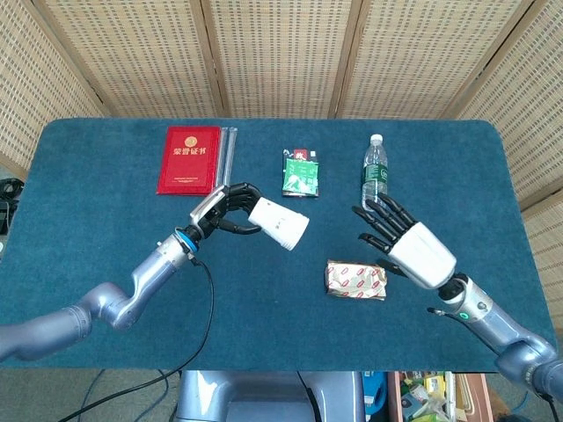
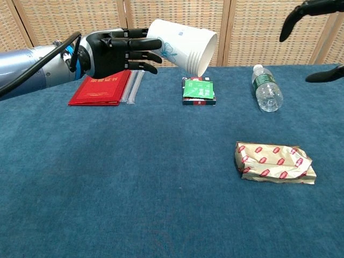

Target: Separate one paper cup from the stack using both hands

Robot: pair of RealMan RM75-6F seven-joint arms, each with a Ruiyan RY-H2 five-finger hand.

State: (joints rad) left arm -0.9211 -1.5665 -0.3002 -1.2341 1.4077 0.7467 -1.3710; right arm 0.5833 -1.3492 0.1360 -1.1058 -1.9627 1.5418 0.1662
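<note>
1. Step in hand, as I judge it: the two hands are being brought together over the middle of the desk. The separating itself is not yet begun, since only one hand is on the cups.

2. The stack of paper cups is off the desk, lying almost on its side near the centre of the head view. Its open mouth points to the lower right, toward the other hand. In the chest view it sits in the upper middle of the frame.

3. The left hand grips the stack at its closed, narrow end, with dark fingers wrapped along the wall. Its forearm runs down to the lower left of the head view.

4. The right hand holds nothing and its fingers are spread, pointing to the upper left. It hangs right of centre, above the wrapped packet and near the water bottle, apart from the cups.

5. The next move likely calls for the right hand to close the gap and take the rim of the outermost cup only, while the left keeps the rest firm. Nested cups cling, so a light pinch and a slight twist may serve better than a straight pull.
</note>
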